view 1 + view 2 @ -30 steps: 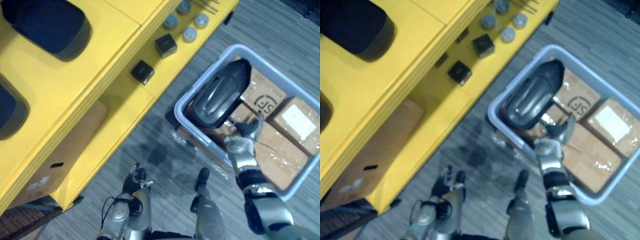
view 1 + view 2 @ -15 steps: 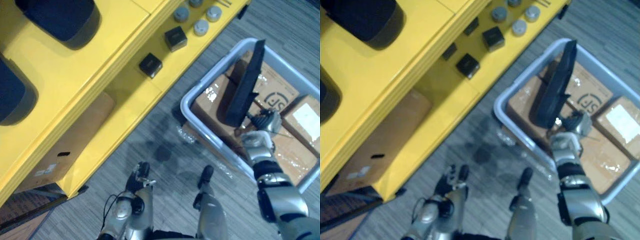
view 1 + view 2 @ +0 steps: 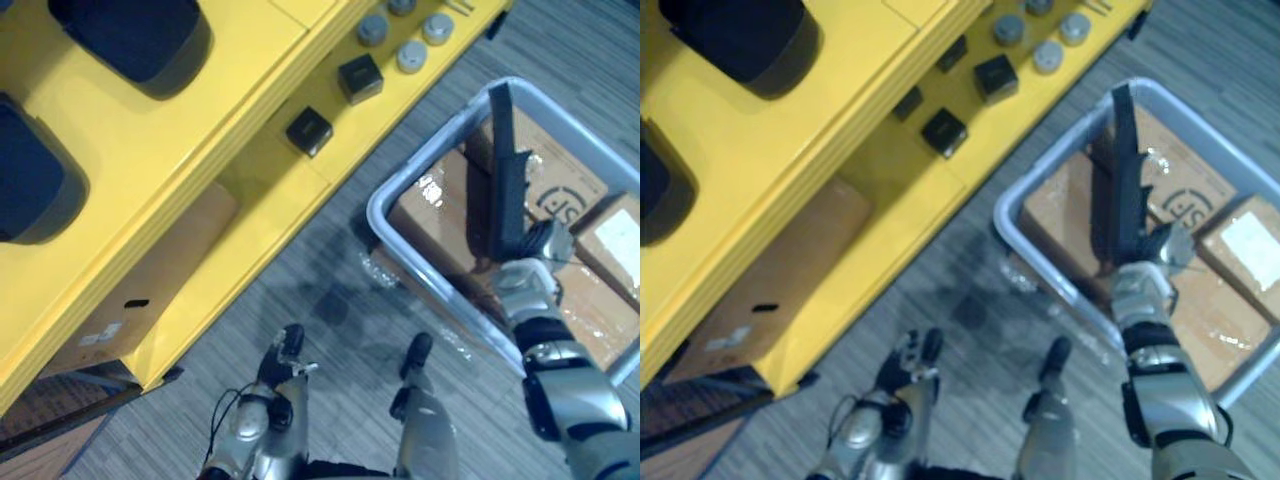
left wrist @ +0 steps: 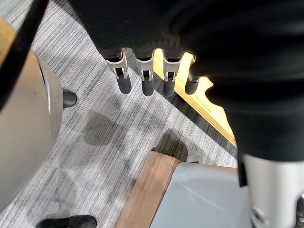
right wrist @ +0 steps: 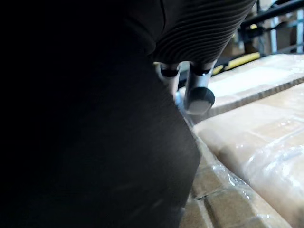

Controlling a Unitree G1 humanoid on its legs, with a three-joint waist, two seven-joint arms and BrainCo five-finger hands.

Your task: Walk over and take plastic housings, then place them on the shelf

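Plastic housing (image 3: 505,180) stands on edge just above the grey bin (image 3: 376,208), your right hand (image 3: 530,262) clenched round its lower end. It looks stiff, light and slick, so hook your fingers over its rim. Your left hand (image 3: 284,352) hangs relaxed, well apart from the bin

From where I am standing, only the print 'SF' is coming through clearly enough to read. A dark round logo (image 3: 556,205) is showing on a cardboard carton (image 3: 575,180) right of the yellow shelf (image 3: 240,60). A white label (image 3: 620,230) is lying on the carton farther right. Another label (image 3: 100,336) is sitting on the box (image 3: 150,280) under the shelf. The print on both labels is too small to make out.
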